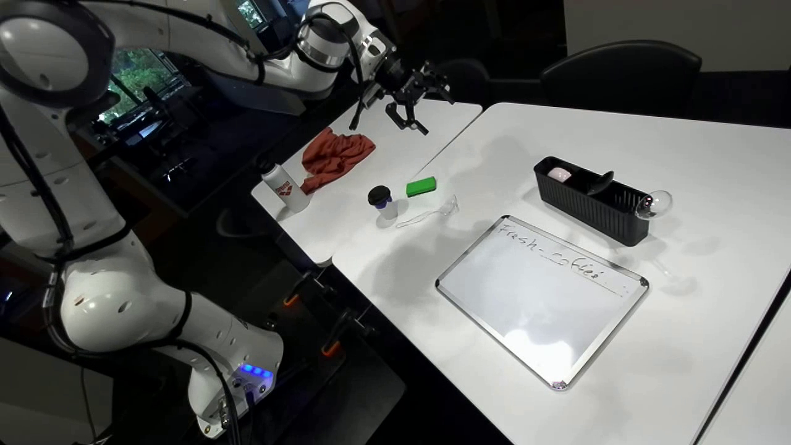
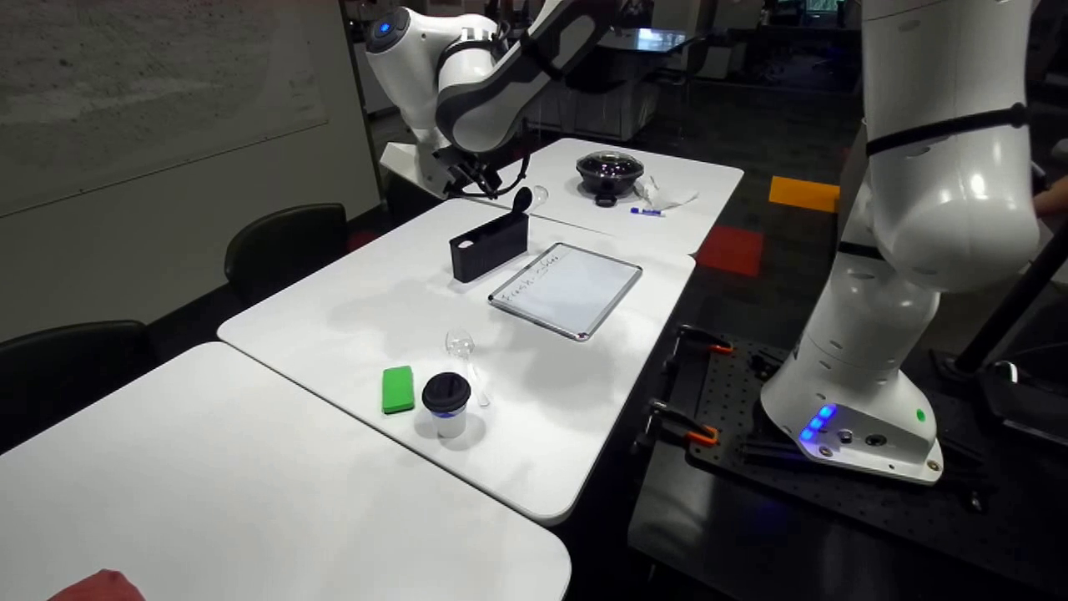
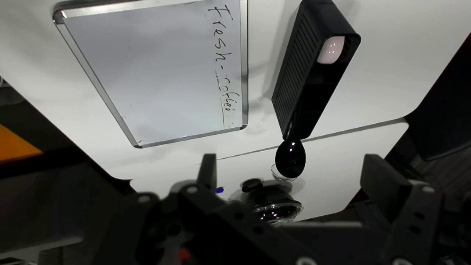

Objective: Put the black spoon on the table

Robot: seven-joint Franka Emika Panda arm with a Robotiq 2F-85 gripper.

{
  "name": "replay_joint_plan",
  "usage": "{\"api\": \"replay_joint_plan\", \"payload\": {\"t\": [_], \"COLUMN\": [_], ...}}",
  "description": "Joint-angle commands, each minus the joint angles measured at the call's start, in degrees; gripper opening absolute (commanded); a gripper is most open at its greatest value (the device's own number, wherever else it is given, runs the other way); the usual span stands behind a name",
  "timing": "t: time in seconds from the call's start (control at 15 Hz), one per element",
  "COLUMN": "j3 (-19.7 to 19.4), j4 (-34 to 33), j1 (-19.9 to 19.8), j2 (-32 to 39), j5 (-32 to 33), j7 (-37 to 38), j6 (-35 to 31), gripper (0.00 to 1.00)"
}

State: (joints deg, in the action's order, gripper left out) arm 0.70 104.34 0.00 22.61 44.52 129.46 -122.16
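While fingers [image 3: 384, 180] are spread wide, nothing is held. The black spoon [image 3: 290, 158] is seen well ahead, long axis across their closing line.

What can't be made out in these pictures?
Wrist view: handle end of the black spoon, hidden inside the black tray.
Wrist view: rest of the blue marker, hidden behind the hand.
An exterior view: rest of the red cloth, cut off by the bottom edge.
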Motion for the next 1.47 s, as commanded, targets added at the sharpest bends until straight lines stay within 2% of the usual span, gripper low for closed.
{"api": "replay_joint_plan", "payload": {"t": [0.0, 0.27, 0.6, 0.67, 1.13, 1.4], "j3": [-5.1, -8.9, -12.7, -13.2, -13.6, -13.9], "j4": [-10.6, -19.1, -27.9, -23.0, -23.7, -28.6], "j1": [2.6, 2.0, 0.6, 1.8, 2.1, -0.3], "j2": [10.2, 17.9, 24.3, 21.9, 22.7, 26.9], "j5": [-2.1, -8.0, -13.8, -12.4, -12.6, -13.8], "j7": [7.0, 9.8, 6.3, 7.5, 7.4, 2.2], "j6": [3.7, 8.6, 15.1, 11.6, 11.8, 13.3], "gripper": [1.0, 1.0, 1.0, 1.0, 1.0, 1.0]}}
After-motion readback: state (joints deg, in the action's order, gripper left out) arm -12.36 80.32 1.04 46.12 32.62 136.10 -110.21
